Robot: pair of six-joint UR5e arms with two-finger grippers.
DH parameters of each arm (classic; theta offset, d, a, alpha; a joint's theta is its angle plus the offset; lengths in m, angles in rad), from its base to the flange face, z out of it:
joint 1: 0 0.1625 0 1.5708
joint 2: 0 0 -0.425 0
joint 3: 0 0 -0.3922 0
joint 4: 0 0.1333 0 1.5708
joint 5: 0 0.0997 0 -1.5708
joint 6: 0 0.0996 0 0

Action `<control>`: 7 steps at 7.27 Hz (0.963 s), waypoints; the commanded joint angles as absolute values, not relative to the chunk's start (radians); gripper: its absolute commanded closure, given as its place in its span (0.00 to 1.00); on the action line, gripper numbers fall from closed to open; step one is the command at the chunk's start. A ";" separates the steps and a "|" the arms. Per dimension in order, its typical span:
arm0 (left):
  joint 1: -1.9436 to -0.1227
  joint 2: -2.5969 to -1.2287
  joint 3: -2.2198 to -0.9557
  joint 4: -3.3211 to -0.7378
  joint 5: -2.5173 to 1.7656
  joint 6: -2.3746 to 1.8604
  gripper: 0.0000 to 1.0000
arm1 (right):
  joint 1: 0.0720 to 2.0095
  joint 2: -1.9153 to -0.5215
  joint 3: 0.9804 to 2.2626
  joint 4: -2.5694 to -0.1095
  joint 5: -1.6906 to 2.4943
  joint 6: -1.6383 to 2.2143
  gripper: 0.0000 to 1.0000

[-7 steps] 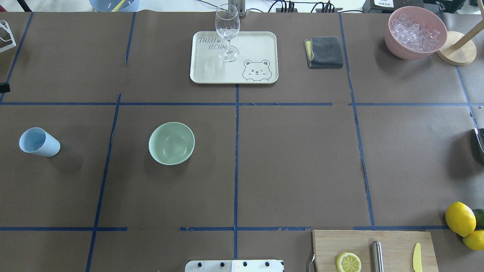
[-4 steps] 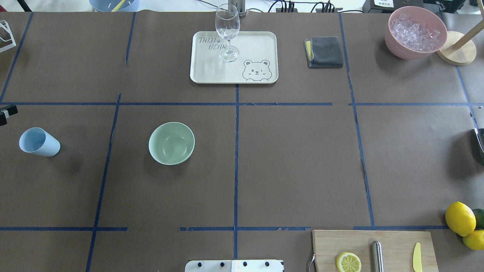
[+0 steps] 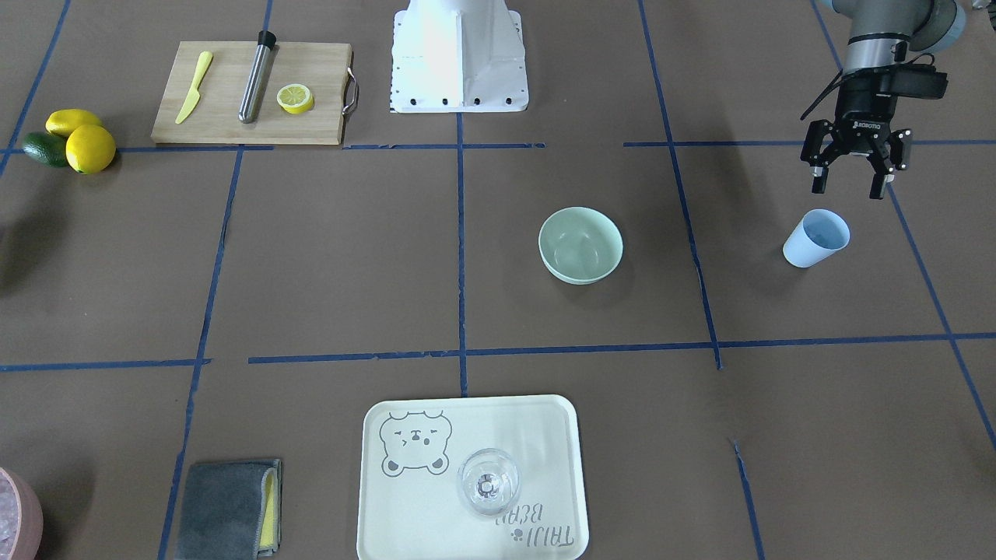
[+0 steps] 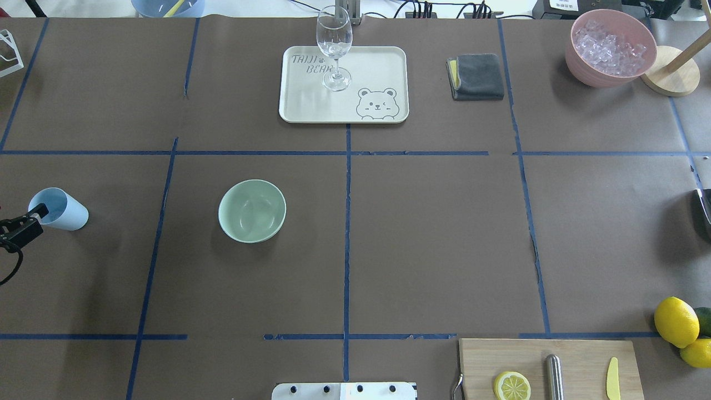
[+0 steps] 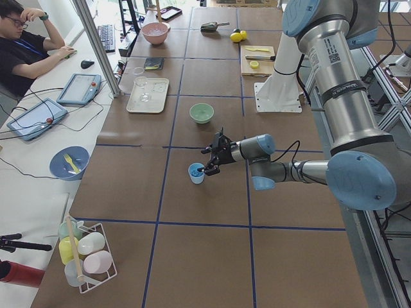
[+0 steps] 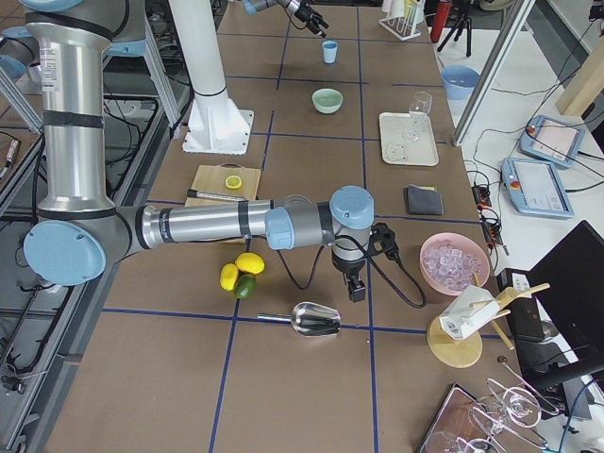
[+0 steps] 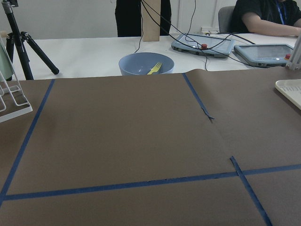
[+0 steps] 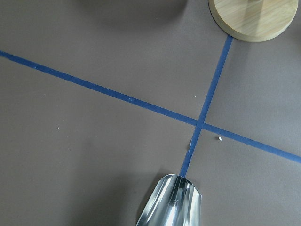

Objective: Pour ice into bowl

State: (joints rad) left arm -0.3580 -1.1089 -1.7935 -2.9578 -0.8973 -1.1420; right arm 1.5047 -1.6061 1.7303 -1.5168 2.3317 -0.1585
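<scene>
the coming move turns on the light blue cup (image 3: pixel 815 238) and the left gripper (image 3: pixel 848 183). the cup stands near the table's left end, and in the front-facing view the gripper hangs close by on its near, robot side, apart from it. its fingers are spread wide and hold nothing. from overhead one fingertip appears to overlap the cup's left rim. the left wrist view shows mostly bare table and no cup, so i cannot tell how high the fingers ride or how far off line they are. the cup is upright, mouth up, with its long axis vertical, so i judge the fingers must close across its side wall from the near-left. it is smooth pale plastic, tapering toward the base, and probably light and easy to tip. the ice cannot be made out. the cup's inside shows only a bluish floor, and i take it the cubes are in there. the bowl (image 3: pixel 580 244) sits to the cup's right, well apart and across a blue tape line (image 3: pixel 689 225). it is round, matte mint green, wider than the cup, and looks empty. the left arm is plainly the nearer one. the right gripper (image 6: pixel 356 288) is off at the table's right end, just above a metal scoop (image 6: pixel 316 321) and near the pink container (image 6: pixel 455 262). i cannot tell how its fingers stand.
</scene>
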 commanded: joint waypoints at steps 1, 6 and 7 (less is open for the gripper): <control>-0.273 -1.123 -1.735 -2.956 -0.782 -1.192 0.00 | 1.505 -1.615 1.732 -1.516 2.332 -0.158 0.00; -0.252 -1.241 -1.591 -2.951 -0.727 -1.192 0.00 | 1.505 -1.618 1.730 -1.516 2.332 -0.158 0.00; -0.252 -1.243 -1.583 -2.953 -0.727 -1.192 0.00 | 1.505 -1.618 1.730 -1.516 2.332 -0.155 0.00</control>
